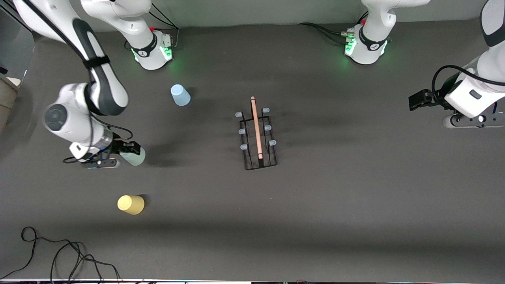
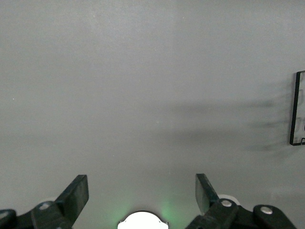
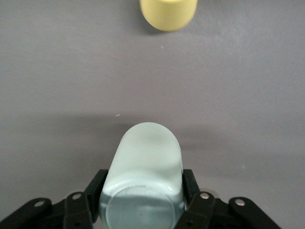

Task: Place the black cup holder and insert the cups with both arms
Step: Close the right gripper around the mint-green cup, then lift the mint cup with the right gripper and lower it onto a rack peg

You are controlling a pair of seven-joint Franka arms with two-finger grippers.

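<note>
The yellow cup (image 1: 131, 204) is the thing nearest the front camera, upside down on the grey table (image 1: 355, 221) toward the right arm's end; the right wrist view shows it too (image 3: 167, 14).

Farther from the camera than it, the right gripper (image 1: 125, 150) has its fingers (image 3: 96, 189) closed on the sides of the mint green cup (image 1: 134, 156), which fills the space between them in the right wrist view (image 3: 145, 176) (whether the cup rests on the table or is just off it cannot be told).

The black cup holder (image 1: 257, 138) stands upright near the middle of the table, well apart from all three cups, its light wooden rod (image 1: 256, 126) running along the top and its pale blue-capped prongs (image 1: 267, 127) bare on both sides. One corner of its wire base shows in the left wrist view (image 2: 297, 107).

The pale blue cup (image 1: 180, 95) sits upside down farther still, toward the right arm's base (image 1: 152, 49).

The left gripper (image 2: 142, 193) waits over bare table at the left arm's end, fingers (image 2: 75, 195) spread wide, holding nothing.
</note>
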